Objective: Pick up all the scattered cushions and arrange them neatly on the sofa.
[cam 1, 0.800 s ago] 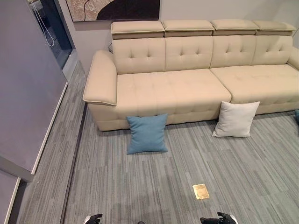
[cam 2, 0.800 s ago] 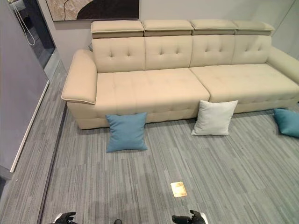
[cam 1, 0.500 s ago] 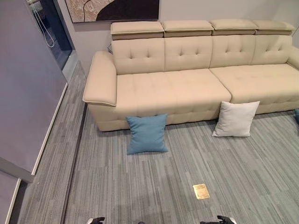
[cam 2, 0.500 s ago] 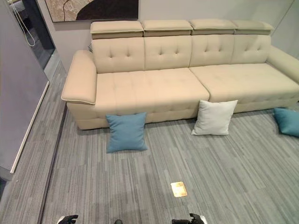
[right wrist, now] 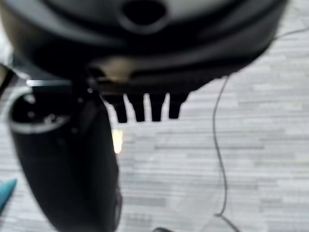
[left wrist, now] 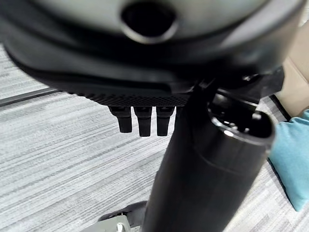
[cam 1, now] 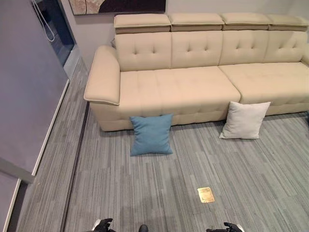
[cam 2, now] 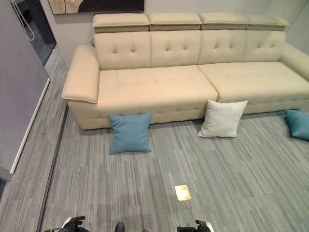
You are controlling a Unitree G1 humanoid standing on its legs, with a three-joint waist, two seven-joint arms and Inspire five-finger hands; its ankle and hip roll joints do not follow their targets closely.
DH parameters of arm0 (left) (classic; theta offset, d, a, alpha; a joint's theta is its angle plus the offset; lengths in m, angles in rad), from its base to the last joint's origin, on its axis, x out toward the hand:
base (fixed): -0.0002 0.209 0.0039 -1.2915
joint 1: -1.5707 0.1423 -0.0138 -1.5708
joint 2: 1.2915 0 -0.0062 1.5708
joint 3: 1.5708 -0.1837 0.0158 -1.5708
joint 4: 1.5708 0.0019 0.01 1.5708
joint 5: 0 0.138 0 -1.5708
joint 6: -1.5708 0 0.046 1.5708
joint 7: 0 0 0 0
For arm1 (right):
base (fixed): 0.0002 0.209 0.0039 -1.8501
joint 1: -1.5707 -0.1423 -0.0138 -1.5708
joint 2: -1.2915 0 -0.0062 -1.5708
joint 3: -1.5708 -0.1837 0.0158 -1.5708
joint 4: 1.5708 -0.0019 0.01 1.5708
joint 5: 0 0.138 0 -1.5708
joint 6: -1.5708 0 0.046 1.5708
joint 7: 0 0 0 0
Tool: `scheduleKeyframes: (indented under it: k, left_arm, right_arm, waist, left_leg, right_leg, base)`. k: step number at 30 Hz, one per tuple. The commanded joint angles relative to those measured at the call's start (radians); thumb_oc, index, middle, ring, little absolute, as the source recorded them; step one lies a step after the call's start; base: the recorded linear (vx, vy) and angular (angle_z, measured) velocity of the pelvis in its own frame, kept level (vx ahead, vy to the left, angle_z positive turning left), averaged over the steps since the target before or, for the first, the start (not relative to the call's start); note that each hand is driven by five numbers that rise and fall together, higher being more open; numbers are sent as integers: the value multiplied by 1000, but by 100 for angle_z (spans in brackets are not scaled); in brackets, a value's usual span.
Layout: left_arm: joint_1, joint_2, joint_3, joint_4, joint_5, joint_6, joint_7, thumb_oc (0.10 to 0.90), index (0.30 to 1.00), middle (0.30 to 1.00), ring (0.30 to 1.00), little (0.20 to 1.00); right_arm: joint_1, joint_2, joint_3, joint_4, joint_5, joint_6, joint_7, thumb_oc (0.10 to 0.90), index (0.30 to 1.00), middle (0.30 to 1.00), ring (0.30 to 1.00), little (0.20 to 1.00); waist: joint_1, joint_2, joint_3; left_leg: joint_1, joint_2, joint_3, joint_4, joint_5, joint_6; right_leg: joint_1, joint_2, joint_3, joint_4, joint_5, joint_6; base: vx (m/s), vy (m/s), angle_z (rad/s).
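On my left there is a grey wall [cam 1: 29, 87], and far back beside it a dark doorway [cam 1: 55, 29]. My left hand [cam 1: 102, 225] is down low at the near edge of the floor, and it holds nothing. In its own wrist view its fingers [left wrist: 140, 121] hang out straight over the grey striped floor [cam 1: 159, 188]. Next comes the big cream sofa [cam 1: 193, 82] against the back wall, with a picture [cam 1: 120, 6] hanging above it. No cushion lies on the sofa seat. A blue cushion [cam 1: 151, 135] stands on the floor and leans on the front of the sofa, near its left arm. A small shiny gold plate [cam 1: 206, 195] is set flat in the floor, closer to me. A white cushion [cam 1: 244, 120] stands on the floor too, leaning on the sofa front near the middle gap in the seat. My right hand [cam 2: 200, 226] is down low at the near edge as well, and it is empty, with its fingers [right wrist: 145, 107] hanging loose and straight. Far on the right, a second blue cushion [cam 2: 298, 123] lies on the floor just in front of the sofa.
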Motion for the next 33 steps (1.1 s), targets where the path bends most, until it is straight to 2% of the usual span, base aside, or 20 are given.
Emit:
scheduleKeyframes:
  k: [1,5,10,12,14,19,21,23,25,29,31,33]
  left_arm:
    - [-70,6,-13,12,-16,-29,13,800,900,900,900,900]
    - [-71,-3,-16,12,-8,-32,13,800,900,900,900,900]
    - [-56,-4,-11,25,6,-29,10,800,900,900,900,900]
    - [-53,2,-1,27,2,-33,7,800,900,900,900,900]
    - [-39,7,13,35,6,-28,9,800,900,900,900,900]
    - [-35,20,29,44,10,-27,7,800,900,900,900,900]
    - [-35,29,38,37,6,-25,6,800,900,900,900,900]
    - [-40,40,36,29,3,-24,7,800,900,900,900,900]
    - [-43,51,33,23,2,-24,9,800,900,900,900,900]
    - [-41,55,29,23,8,-26,11,800,900,900,900,900]
    - [-43,55,22,26,16,-25,11,800,900,900,900,900]
    - [-48,50,14,34,32,-27,9,800,900,900,900,900]
  right_arm:
    - [-23,-41,19,-13,4,-27,-45,800,900,900,900,900]
    - [-21,-53,14,-17,2,-30,-47,800,900,900,900,900]
    - [-19,-53,21,-20,-10,-25,-46,800,900,900,900,900]
    - [-27,-48,35,-20,-16,-20,-48,800,900,900,900,900]
    - [-29,-38,46,-20,-36,-18,-47,800,900,900,900,900]
    - [-39,-18,63,-37,-50,-18,-43,800,900,900,900,900]
    - [-52,-8,78,-52,-66,-14,-37,800,900,900,900,900]
    - [-71,-5,91,-63,-73,-10,-33,800,900,900,900,900]
    - [-82,3,101,-89,-73,-18,-30,800,900,900,900,900]
    - [-81,-1,104,-96,-75,-19,-28,800,900,900,900,900]
    - [-82,-5,104,-96,-75,-16,-29,800,900,900,900,900]
    - [-80,-10,104,-91,-73,-14,-30,800,900,900,900,900]
  waist:
    - [-5,-7,35]
    - [-8,-9,39]
    - [-5,-15,32]
    - [15,-23,31]
    - [24,-27,18]
    - [48,-49,9]
    - [70,-50,15]
    - [67,-46,37]
    - [55,-25,63]
    - [37,-15,60]
    - [17,-14,66]
    - [-8,-21,69]
  left_leg:
    - [-40,55,4,115,-108,-43]
    - [-70,50,43,154,-117,-43]
    - [-120,15,112,131,-102,-21]
    - [-173,-10,97,154,-100,-19]
    - [-151,-21,69,135,-110,-5]
    - [-128,-27,74,132,-141,20]
    - [-107,-31,84,139,-172,50]
    - [-91,-35,83,148,-184,77]
    - [-58,-19,73,153,-200,98]
    - [11,-15,49,122,-218,99]
    - [56,-18,32,99,-232,93]
    - [101,-28,3,79,-250,86]
  right_leg:
    - [-28,-63,-8,93,-90,88]
    - [-19,-72,-37,84,-93,87]
    - [-8,-79,-61,64,-97,94]
    - [-27,-73,-41,73,-105,93]
    - [-30,-63,-24,84,-117,94]
    - [-14,-84,-13,113,-134,115]
    - [-59,-118,-9,248,-110,154]
    - [-131,-138,11,397,-35,185]
    - [-214,-148,6,545,-2,187]
    - [-274,-141,-17,516,-23,164]
    - [-292,-126,-22,442,-33,158]
    - [-329,-93,15,323,-7,158]
  base:
    - [-5,-47,10]
    - [56,-7,39]
    - [88,46,35]
    - [63,66,12]
    - [153,78,-35]
    - [170,108,-14]
    - [145,183,-19]
    - [89,148,-59]
    - [116,127,-26]
    - [206,38,-4]
    - [254,-29,5]
    - [287,-76,22]
